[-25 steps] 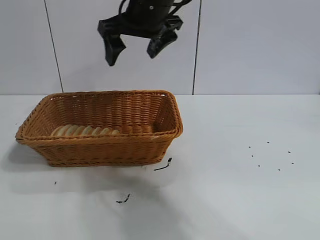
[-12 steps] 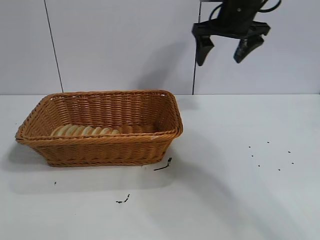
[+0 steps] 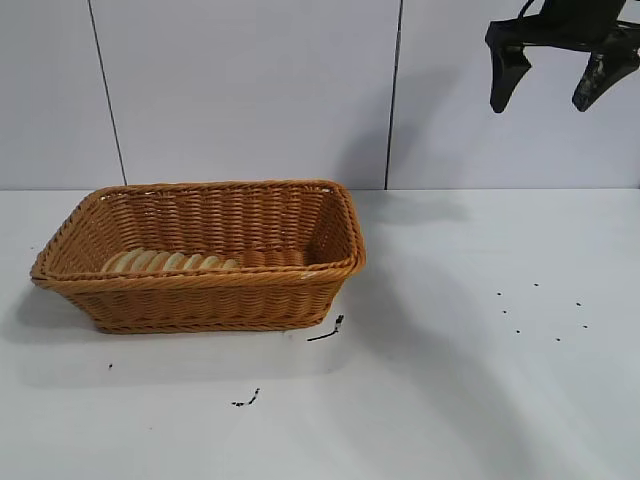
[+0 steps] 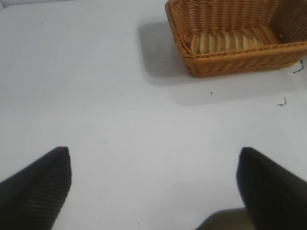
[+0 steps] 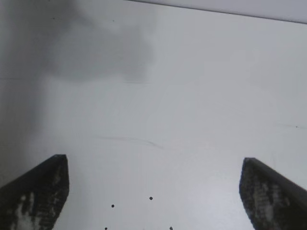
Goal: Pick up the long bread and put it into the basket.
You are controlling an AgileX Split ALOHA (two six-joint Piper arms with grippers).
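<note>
The pale tan striped long bread lies inside the orange-brown woven wicker basket (likely light, soft; grip mid-length). Right gripper, high beyond the basket's right end, and left gripper: jaws wide, empty.

- Basket: orange-brown wicker, woven in fine horizontal rows, with a braided rim of the same colour.
- Long bread: pale tan with orange-brown crosswise stripes.
- Table: plain white, marked by small black specks and two short dark scraps near the basket.
- Rear wall: pale grey-white panels divided by thin dark vertical lines.
- Right gripper: black fingers; pads show whitish scuffs.
- Left gripper: black, finely ribbed pads.
</note>
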